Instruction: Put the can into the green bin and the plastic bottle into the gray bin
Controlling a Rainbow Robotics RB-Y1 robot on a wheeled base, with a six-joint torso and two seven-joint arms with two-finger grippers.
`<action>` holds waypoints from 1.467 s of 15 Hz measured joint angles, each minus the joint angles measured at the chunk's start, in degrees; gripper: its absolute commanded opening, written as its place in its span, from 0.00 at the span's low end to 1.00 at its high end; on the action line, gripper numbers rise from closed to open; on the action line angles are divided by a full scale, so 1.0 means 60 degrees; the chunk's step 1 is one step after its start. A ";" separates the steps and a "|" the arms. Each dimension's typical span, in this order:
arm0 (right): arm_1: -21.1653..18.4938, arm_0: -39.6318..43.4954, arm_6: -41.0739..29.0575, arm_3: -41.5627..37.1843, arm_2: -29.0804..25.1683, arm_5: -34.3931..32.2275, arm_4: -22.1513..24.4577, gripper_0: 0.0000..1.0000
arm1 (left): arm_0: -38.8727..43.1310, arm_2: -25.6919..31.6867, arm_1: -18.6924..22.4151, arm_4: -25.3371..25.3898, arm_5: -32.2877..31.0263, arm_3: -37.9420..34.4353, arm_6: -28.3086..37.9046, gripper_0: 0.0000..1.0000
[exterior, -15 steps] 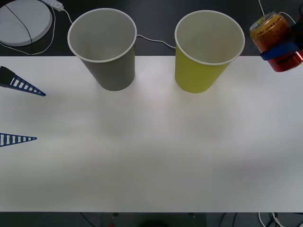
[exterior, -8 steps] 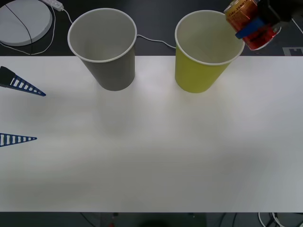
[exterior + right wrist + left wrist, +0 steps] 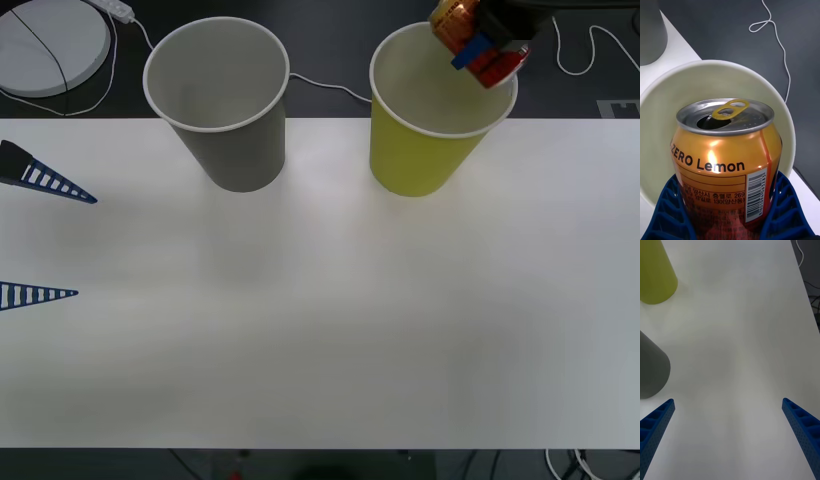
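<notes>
Red-orange can (image 3: 478, 40) hangs gripped above green bin (image 3: 430, 150).

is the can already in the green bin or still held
Still held: the right gripper clamps the can above the green bin's mouth.

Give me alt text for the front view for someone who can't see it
The right gripper holds the can tilted over the open mouth of the green bin at the table's far edge. The gray bin stands beside it on the white table. The left gripper waits open at the table's left edge.
</notes>
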 measured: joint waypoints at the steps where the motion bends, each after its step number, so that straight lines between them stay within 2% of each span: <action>1: 0.0121 -0.0046 0.0000 0.0094 0.0000 0.0007 0.0058 0.06 | 0.0000 0.0000 0.0000 0.0000 0.0000 0.0000 0.0000 1.00; 2: 0.0193 -0.0067 0.0005 0.0123 0.0000 0.0014 0.0075 0.23 | 0.0000 0.0000 0.0000 0.0000 0.0000 0.0000 0.0000 1.00; 3: 0.0221 -0.0070 0.0072 0.0128 0.0000 0.0027 0.0066 0.59 | 0.0000 0.0000 0.0000 0.0000 0.0000 0.0000 0.0000 1.00; 4: 0.0233 -0.0071 0.0197 0.0129 0.0000 0.0041 0.0034 1.00 | 0.0000 0.0000 0.0000 0.0000 0.0000 0.0000 0.0000 1.00; 11: 0.0198 -0.0068 0.0731 0.0134 -0.0155 0.0006 -0.0350 1.00 | 0.0000 0.0000 0.0000 0.0000 0.0000 0.0000 0.0000 1.00; 13: -0.0049 0.0018 0.0981 0.0250 -0.0532 -0.0190 -0.1174 1.00 | 0.0000 0.0000 0.0000 0.0000 0.0000 0.0000 0.0000 1.00; 15: -0.0330 0.0420 0.1614 0.0289 -0.1274 -0.0424 -0.2084 1.00 | 0.0000 0.0000 0.0000 0.0000 0.0000 0.0000 0.0000 1.00; 19: -0.1153 0.1858 0.4004 0.0320 -0.2940 -0.0957 -0.4429 1.00 | 0.0000 0.0000 0.0000 0.0000 0.0000 0.0000 0.0000 1.00; 22: -0.1447 0.2902 0.5497 0.0316 -0.4114 -0.1143 -0.5410 1.00 | 0.0000 0.0000 0.0000 0.0000 0.0000 0.0000 0.0000 1.00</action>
